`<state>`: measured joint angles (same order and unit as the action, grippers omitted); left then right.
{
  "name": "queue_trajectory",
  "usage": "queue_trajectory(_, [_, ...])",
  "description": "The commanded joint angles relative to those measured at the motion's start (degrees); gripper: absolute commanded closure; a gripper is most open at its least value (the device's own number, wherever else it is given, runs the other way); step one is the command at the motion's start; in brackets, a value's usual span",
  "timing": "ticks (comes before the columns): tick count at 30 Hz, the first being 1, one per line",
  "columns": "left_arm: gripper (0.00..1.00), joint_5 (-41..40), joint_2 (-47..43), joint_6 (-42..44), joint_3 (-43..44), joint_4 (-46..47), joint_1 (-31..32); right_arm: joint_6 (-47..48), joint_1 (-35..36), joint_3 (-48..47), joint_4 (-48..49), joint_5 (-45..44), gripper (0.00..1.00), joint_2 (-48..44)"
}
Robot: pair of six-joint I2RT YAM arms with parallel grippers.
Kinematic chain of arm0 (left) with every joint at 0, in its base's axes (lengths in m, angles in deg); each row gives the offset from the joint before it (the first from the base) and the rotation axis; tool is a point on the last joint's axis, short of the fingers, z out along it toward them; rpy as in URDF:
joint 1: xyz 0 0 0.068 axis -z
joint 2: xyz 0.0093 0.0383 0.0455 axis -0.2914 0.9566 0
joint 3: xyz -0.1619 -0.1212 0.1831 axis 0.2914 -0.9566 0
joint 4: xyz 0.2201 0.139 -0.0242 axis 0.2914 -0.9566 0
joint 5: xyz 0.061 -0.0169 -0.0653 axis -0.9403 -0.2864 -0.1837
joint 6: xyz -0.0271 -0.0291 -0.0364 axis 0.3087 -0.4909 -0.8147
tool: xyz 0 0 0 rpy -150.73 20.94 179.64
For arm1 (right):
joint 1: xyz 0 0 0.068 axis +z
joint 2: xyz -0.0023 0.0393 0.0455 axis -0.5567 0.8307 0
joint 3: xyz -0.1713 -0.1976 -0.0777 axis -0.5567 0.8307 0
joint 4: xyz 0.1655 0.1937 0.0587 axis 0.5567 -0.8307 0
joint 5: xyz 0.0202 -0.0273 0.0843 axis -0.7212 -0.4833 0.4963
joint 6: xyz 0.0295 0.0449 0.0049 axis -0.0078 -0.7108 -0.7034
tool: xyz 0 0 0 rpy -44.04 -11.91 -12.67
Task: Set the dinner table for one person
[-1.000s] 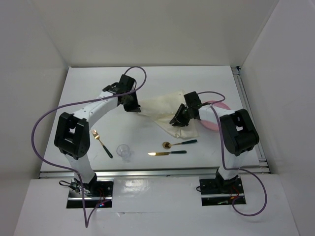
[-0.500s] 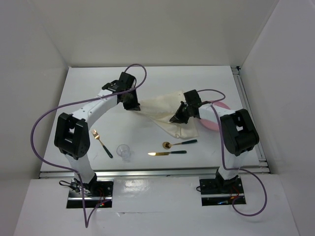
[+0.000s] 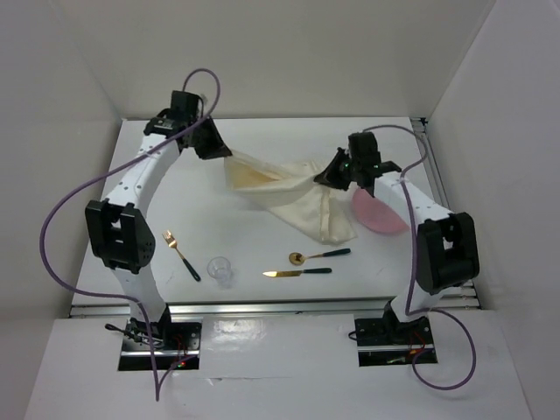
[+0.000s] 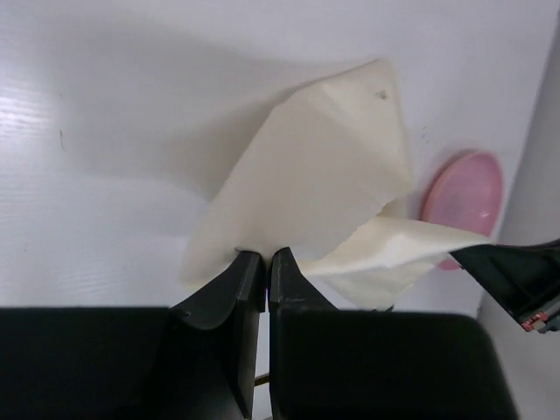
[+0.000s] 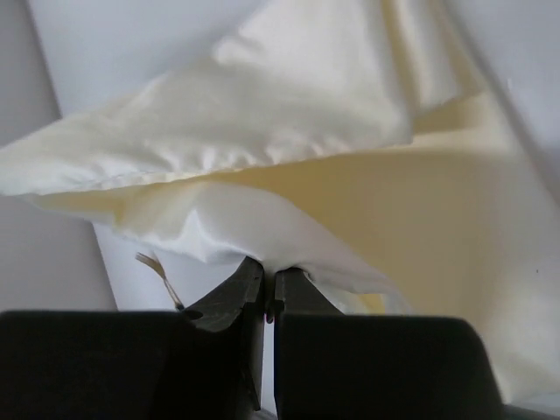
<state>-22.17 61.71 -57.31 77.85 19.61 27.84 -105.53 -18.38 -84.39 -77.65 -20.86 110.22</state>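
Note:
A cream cloth placemat hangs slack and folded, partly lifted off the white dinner table, held at two corners. My left gripper is shut on its left corner; the wrist view shows the cloth pinched at the gripper. My right gripper is shut on the right corner; the cloth also shows in that wrist view above the gripper. A pink plate lies under the right arm and shows in the left wrist view.
Near the front edge lie a gold fork, a clear glass, a gold spoon with dark handle and a gold knife. White walls enclose the table on three sides.
Both grippers have lifted and moved apart toward the back, the left far to the back left, the right to the back right. The placemat is pulled partly up, still slack and folded between them.

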Motion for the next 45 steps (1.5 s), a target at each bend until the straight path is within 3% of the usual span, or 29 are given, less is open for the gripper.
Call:
queue_trajectory(1, [1.0,8.3,-2.3,-2.1,2.5,0.1,-5.6,6.9,-0.7,-8.4,-3.9,-2.8,1.0,-7.3])
queue_trajectory(7, [1.0,17.2,-10.2,-10.0,-0.5,3.7,-14.4,10.2,-0.7,-14.2,-7.5,-3.5,1.0,-14.0])
queue_trajectory(13, [1.0,18.8,-19.7,-17.4,-2.6,7.6,-19.1,11.3,-0.7,-20.9,-10.7,-4.6,1.0,-17.4])
queue_trajectory(16, [1.0,21.2,-21.8,-20.6,-3.3,9.9,-22.4,11.8,-0.7,-24.3,-10.7,-3.3,1.0,-17.4])
queue_trajectory(20, [1.0,27.3,-22.3,-22.9,2.5,7.8,-26.5,12.9,-0.7,-33.7,-14.7,-0.4,1.0,-14.3])
queue_trajectory(24, [1.0,31.2,-22.3,-27.3,1.3,14.0,-28.2,12.9,-0.7,-39.1,-15.4,1.4,1.0,-11.7])
queue_trajectory(34, [1.0,34.0,-9.7,-28.0,6.9,18.3,-25.8,11.5,-3.4,-43.8,-6.3,6.9,1.0,0.0])
queue_trajectory(37, [1.0,33.4,-6.4,-26.9,8.3,20.3,-25.2,9.1,-5.8,-42.4,3.5,12.3,1.0,4.6])
queue_trajectory(41, [1.0,35.4,-0.2,-24.8,16.1,21.5,-24.7,6.9,-9.0,-51.2,7.1,17.1,1.0,12.6])
queue_trajectory(45, [1.0,37.8,4.8,-24.1,22.3,22.3,-24.2,4.0,-11.0,-49.3,13.7,21.3,1.0,14.1])
